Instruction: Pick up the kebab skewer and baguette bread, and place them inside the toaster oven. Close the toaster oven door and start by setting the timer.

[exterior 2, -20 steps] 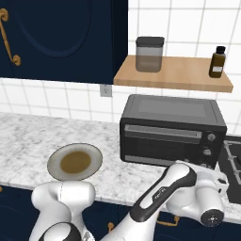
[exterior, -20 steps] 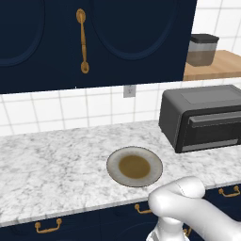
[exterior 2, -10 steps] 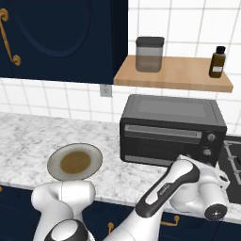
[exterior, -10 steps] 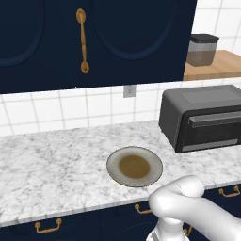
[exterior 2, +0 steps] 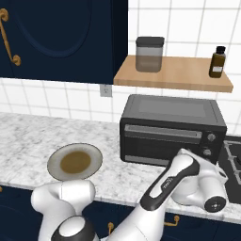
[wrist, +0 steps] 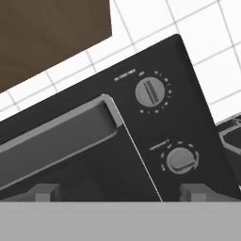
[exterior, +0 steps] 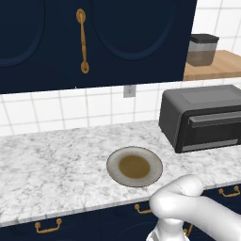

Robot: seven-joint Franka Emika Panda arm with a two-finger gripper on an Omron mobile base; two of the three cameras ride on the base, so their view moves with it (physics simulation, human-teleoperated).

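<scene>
On the marble counter, right of the bare plate (exterior: 134, 166): toaster oven (exterior 2: 169, 128), its door (exterior 2: 161, 144) shut, with the gripper (wrist: 120, 190) just before its control panel, jaws spread wide and holding nothing. Skewer and bread: location cannot be told, presumably inside the oven. Step in hand, apparently the timer: centre the lower knob (wrist: 180, 159) between the fingertips (wrist: 45, 190), close squarely, then twist without sliding off.

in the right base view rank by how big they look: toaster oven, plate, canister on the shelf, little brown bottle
1. toaster oven, clearly the largest.
2. plate, though it sits nearer the camera than the shelf items, which may inflate it.
3. canister.
4. brown bottle, the smallest; it stands on the same shelf as the canister, so that comparison is fair.
</scene>
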